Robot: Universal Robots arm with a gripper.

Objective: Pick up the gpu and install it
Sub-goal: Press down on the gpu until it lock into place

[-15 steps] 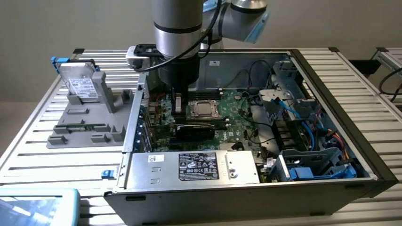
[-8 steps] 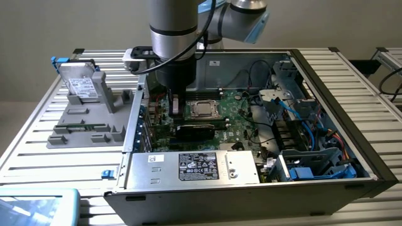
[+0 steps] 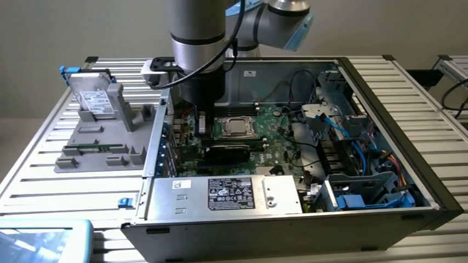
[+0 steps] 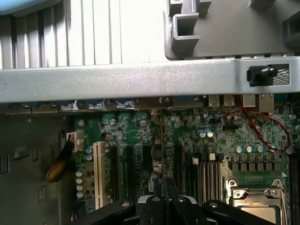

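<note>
Inside an open computer case (image 3: pixel 380 98) lying on a slatted metal table (image 3: pixel 44 181), 1 robot arm reaches straight down over the large green motherboard (image 3: pixel 270 150). Its gripper (image 3: pixel 207 127) is clenched on the gpu (image 3: pixel 228 150), a thin card held on edge, black cooler facing outward, low over the board just beside the processor socket (image 3: pixel 238 127). From the wrist view, the gripper (image 4: pixel 161 197) pinches the card's upper edge, and the gpu (image 4: pixel 161 140) appears as a narrow line running toward the case's rear wall, lined up between the dark expansion slots (image 4: pixel 126 168). A grey holder (image 3: pixel 102 137) carrying a silver hard drive (image 3: pixel 95 98) stands outside the case. Judging by this, pickup is done and the install step is in hand. Whether the card is already seated cannot be told. Seating it calls for a straight downward press with the card kept upright and its bracket end meeting the rear wall.
</note>
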